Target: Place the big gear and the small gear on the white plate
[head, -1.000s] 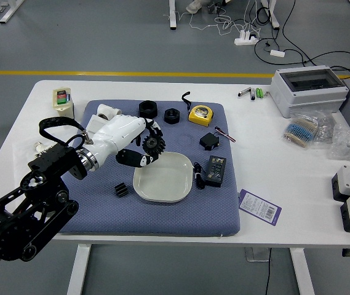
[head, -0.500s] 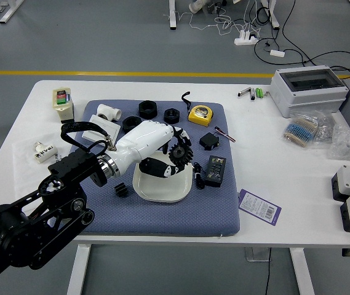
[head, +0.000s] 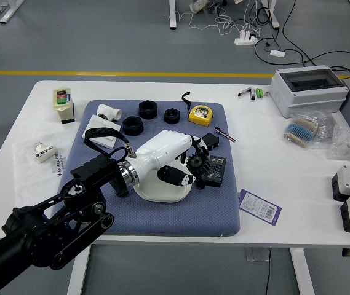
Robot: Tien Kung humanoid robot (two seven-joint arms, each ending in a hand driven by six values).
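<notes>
the left black-and-white robot hand [head: 168, 151] grips the black toothed gear [head: 198, 164] at the rounded white plate's [head: 161, 192] two o'clock side, and should ease it toward eight o'clock, steady it low over the middle, then release gently

Premises present as a robotics lab: robot arm [head: 79, 218], white table [head: 304, 215], button box [head: 349, 182], power strip [head: 246, 41], yellow floor line [head: 131, 74].

l. hand [head: 167, 153] moved rt, gear [head: 198, 164] w/ it (now near plate's rt rim [head: 184, 195])
</notes>
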